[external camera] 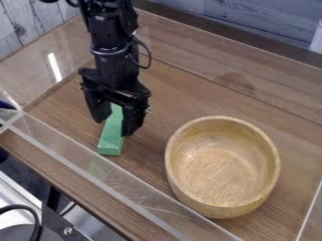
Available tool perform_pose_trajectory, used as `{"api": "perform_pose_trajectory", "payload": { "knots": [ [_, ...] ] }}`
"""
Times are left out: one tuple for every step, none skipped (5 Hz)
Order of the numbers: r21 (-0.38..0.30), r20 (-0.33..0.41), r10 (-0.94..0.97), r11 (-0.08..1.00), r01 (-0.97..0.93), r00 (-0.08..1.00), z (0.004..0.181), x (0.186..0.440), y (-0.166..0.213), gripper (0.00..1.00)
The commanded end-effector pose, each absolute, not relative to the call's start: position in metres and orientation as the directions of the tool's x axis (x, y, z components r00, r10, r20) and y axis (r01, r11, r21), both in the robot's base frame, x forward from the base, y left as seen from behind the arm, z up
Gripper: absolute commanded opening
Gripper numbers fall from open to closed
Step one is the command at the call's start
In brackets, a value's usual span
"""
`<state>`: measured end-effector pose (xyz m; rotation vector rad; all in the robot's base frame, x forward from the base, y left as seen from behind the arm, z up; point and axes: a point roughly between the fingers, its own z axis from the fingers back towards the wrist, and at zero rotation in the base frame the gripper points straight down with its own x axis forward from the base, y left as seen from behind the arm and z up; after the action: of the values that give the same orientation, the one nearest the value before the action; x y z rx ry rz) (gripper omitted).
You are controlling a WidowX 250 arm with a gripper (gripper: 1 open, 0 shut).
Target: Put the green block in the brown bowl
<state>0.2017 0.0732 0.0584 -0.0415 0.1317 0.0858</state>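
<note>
Open tool poised at one green block, brown bowl yet to be filled

The tool [113, 111], its fingers spread wide, stands at the far end of the green block [112, 136]; whether the fingertips touch it I cannot tell. The block lies on the wooden bench [189, 89], outside the brown bowl [223, 167], which sits well to one side with nothing in it. By my reading, only the approach is done; grasp, lift, carry and release are left. The count: one arm [111, 42], one block, one bowl.
</note>
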Motion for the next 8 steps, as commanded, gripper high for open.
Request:
{"api": "perform_pose_trajectory", "payload": {
  "knots": [
    [-0.035,-0.102,0.098,0.994,-0.102,0.990,0.065,0.206,0.076,1.00],
    [-0.044,-0.100,0.103,0.993,-0.107,0.990,0.066,0.206,0.075,1.00],
    [-0.041,-0.109,0.108,0.993,-0.113,0.988,0.061,0.206,0.077,1.00],
    [-0.037,-0.118,0.114,0.992,-0.119,0.986,0.055,0.207,0.079,1.00],
    [-0.035,-0.124,0.119,0.992,-0.124,0.985,0.050,0.207,0.080,1.00],
    [-0.035,-0.129,0.124,0.991,-0.129,0.984,0.047,0.208,0.081,1.00],
    [-0.037,-0.130,0.127,0.990,-0.133,0.983,0.046,0.210,0.082,1.00],
    [-0.041,-0.129,0.131,0.990,-0.137,0.983,0.045,0.211,0.083,1.00]
  ]
}}
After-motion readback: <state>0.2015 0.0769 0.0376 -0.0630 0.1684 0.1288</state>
